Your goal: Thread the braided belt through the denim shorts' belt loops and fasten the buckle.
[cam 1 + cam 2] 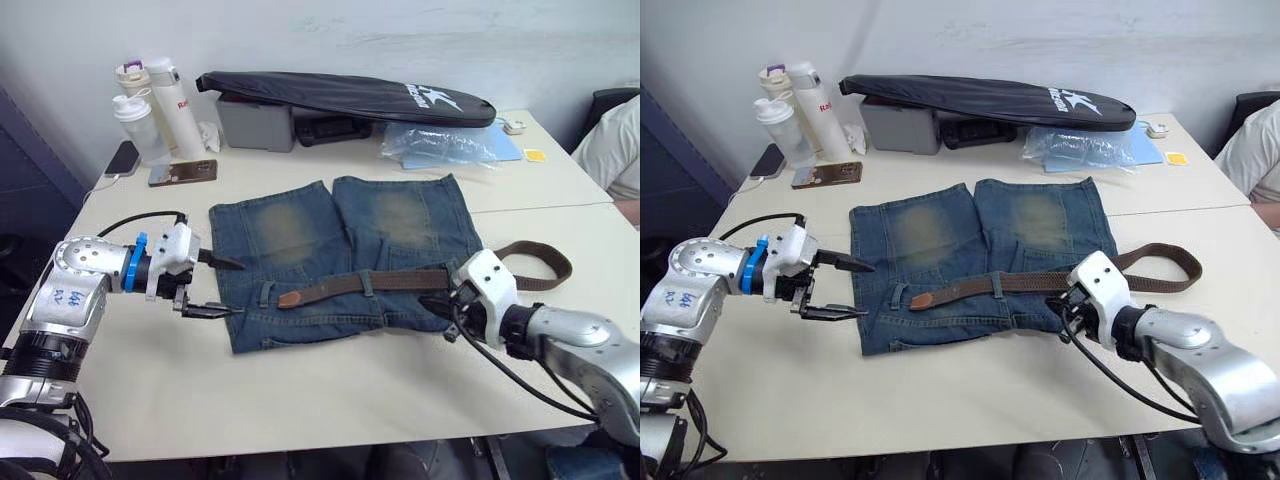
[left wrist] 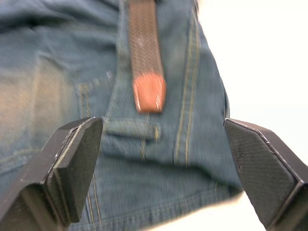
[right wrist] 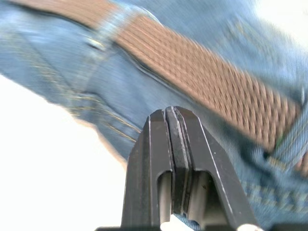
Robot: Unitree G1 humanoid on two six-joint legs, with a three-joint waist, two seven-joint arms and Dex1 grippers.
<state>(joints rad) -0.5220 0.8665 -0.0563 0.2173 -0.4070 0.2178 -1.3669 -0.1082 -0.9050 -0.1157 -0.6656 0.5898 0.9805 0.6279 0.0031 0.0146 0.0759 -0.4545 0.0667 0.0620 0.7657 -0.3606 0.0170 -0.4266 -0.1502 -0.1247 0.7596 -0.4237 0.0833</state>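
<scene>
The denim shorts lie flat mid-table, waistband toward me. The braided belt runs along the waistband under two of the belt loops. Its reddish-brown tip lies just short of another, unthreaded loop. The belt's free end curves off the shorts to the right. The buckle is hidden. My left gripper is open at the waistband's left edge, aimed at the tip. My right gripper is shut, its fingertips above the denim just below the belt at the waistband's right end.
A long black zipped bag rests on a grey box at the back. Bottles and a phone stand back left, a plastic bag back right. A person's arm shows at the right edge.
</scene>
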